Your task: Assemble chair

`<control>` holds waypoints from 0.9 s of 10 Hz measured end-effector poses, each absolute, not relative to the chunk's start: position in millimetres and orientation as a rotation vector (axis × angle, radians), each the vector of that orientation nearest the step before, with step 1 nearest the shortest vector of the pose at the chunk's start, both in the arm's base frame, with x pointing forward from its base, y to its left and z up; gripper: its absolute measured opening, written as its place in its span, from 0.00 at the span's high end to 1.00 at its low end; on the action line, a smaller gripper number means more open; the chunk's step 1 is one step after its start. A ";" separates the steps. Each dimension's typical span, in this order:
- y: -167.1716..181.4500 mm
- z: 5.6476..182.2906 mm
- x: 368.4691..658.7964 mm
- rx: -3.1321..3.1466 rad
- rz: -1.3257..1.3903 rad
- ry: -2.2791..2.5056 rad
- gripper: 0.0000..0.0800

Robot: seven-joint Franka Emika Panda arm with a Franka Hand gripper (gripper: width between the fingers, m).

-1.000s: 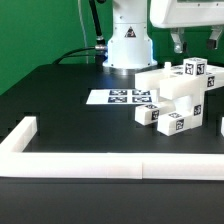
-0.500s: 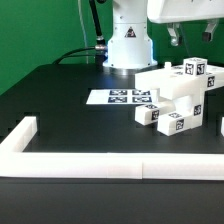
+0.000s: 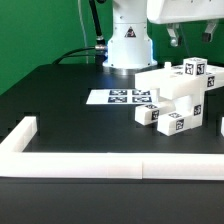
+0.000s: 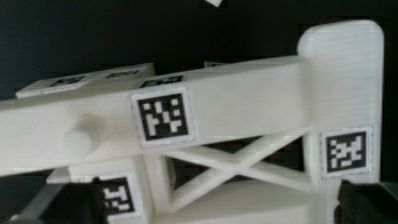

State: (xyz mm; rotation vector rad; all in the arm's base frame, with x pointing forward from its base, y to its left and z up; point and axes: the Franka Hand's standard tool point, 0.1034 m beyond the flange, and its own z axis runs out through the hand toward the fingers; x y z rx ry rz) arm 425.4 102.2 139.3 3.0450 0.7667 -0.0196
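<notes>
The chair [image 3: 175,95] stands as a cluster of white blocky parts with black-and-white tags at the exterior view's right; several parts look joined. My gripper [image 3: 192,38] hangs above it at the top edge of that view, partly cut off, with its fingers apart and nothing between them. In the wrist view the chair [image 4: 196,120] fills the picture: a tagged bar, a cross-braced frame and an upright leg. My gripper [image 4: 217,215] shows only as dark fingertips [image 4: 50,205] at the lower corners, wide apart and clear of the parts.
The marker board [image 3: 118,97] lies flat on the black table beside the chair, toward the exterior view's left. A long white border wall [image 3: 100,165] runs along the front edge and turns up at the left. The robot base [image 3: 130,45] stands at the back.
My gripper has moved a little at the same height above the chair and stays open. The chair parts have not moved.
</notes>
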 end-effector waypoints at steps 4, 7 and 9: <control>90.0 124.1 387.6 3.049 -0.062 0.789 0.19; 82.8 113.3 377.2 3.047 -0.068 0.789 0.19; 80.6 109.5 374.8 3.046 -0.083 0.785 0.19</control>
